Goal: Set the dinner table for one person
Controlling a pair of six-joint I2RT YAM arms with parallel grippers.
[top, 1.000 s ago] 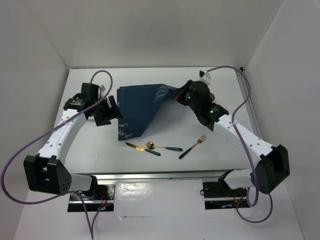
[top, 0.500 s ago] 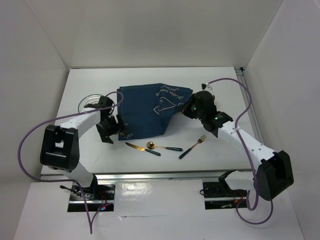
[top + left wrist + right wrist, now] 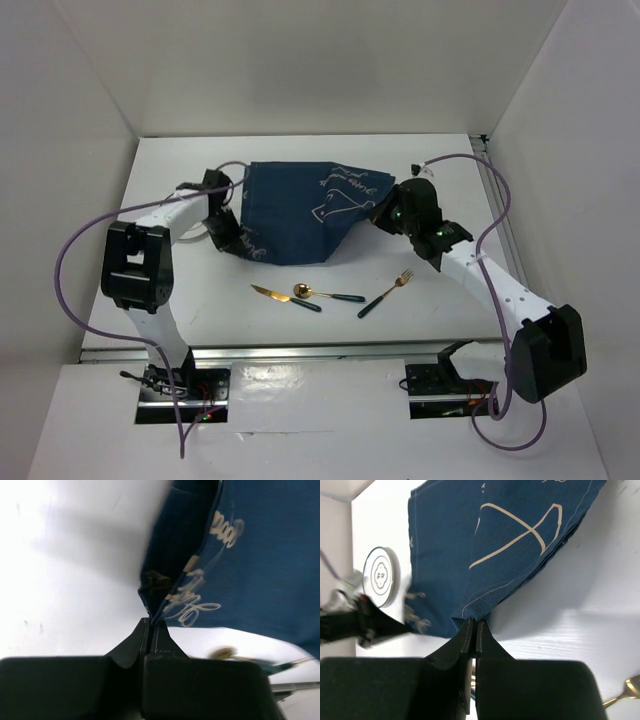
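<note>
White dinner table below, left hand, right hand, each pinching placemat edge

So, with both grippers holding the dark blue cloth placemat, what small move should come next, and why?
Probably lift both arms and draw them apart so the navy-blue cloth placemat opens and pulls taut, before laying it on the white tabletop. The left gripper and right gripper are each shut on an edge, and the cloth between them looks folded, not flat.
</note>
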